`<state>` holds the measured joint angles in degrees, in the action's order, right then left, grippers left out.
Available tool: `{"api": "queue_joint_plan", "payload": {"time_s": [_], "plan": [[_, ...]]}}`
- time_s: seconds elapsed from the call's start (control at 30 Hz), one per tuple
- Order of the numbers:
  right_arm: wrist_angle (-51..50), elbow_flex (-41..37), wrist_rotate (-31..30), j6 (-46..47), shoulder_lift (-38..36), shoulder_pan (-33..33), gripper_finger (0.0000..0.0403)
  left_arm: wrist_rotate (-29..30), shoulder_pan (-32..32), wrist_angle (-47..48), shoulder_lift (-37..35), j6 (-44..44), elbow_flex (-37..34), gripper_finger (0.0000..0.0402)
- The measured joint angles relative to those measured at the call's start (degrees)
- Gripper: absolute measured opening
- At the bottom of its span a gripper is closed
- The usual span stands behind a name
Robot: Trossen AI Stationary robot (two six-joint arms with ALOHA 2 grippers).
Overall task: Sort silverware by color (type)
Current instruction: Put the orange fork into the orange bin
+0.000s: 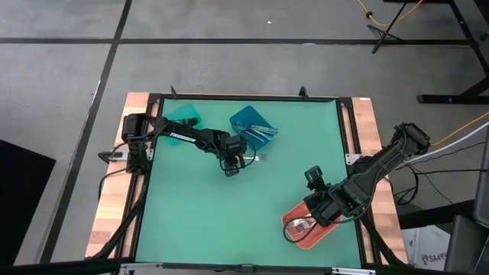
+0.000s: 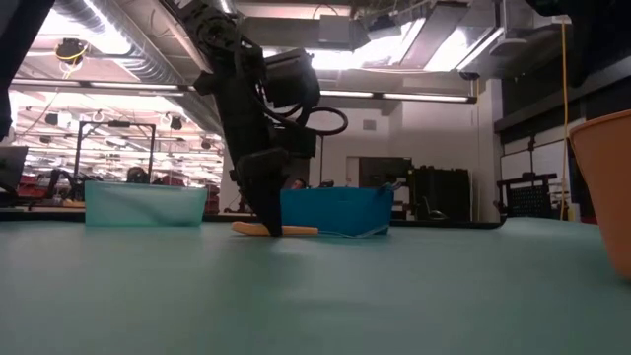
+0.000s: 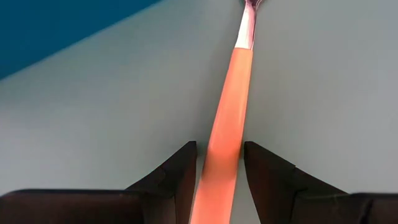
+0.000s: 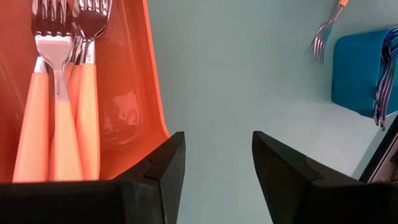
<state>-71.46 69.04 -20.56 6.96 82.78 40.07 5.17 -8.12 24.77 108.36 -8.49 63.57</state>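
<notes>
One fork with an orange-gold handle and silver head (image 1: 252,159) lies flat on the green mat in front of the blue bin (image 1: 246,118). It also shows in the right wrist view, fork (image 4: 323,34). My left gripper (image 1: 231,166) points down at the mat with its fingers open on either side of the fork's handle (image 3: 230,106). My right gripper (image 1: 321,210) hangs open above the mat beside the coral-red bin (image 1: 299,235) and holds nothing. Several gold-handled forks (image 4: 59,93) lie in that bin. My left gripper (image 3: 219,149) comes from above with its fingers across the orange-gold handle (image 3: 214,168), one on each long side. A strip of mat shows between one finger (image 3: 183,174) and the handle; whether the other finger touches it I cannot tell. The fork lies flat on the mat (image 2: 296,230).
The blue bin (image 2: 335,209) holds several bluish forks (image 4: 382,81). A teal bin (image 1: 183,114) stands at the far left beside it. The coral-red bin's wall (image 2: 606,187) rises at the near right. Bare green mat lies between the bins.
</notes>
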Motion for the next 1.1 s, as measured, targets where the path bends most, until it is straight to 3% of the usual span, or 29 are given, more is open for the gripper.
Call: {"api": "queue_joint_plan", "payload": {"time_s": [0.7, 1.1], "plan": [[-2.8, 0.0, 0.0, 0.2, -0.4, 0.0, 0.0172, 4.2, 3.6, 0.0, 0.1, 0.1, 0.0, 0.0126], [-4.6, -0.8, -3.3, 5.1, -9.3, 0.0, 0.0172, 3.3, 3.6, 0.1, 0.1, -0.4, 0.0, 0.0062]]}}
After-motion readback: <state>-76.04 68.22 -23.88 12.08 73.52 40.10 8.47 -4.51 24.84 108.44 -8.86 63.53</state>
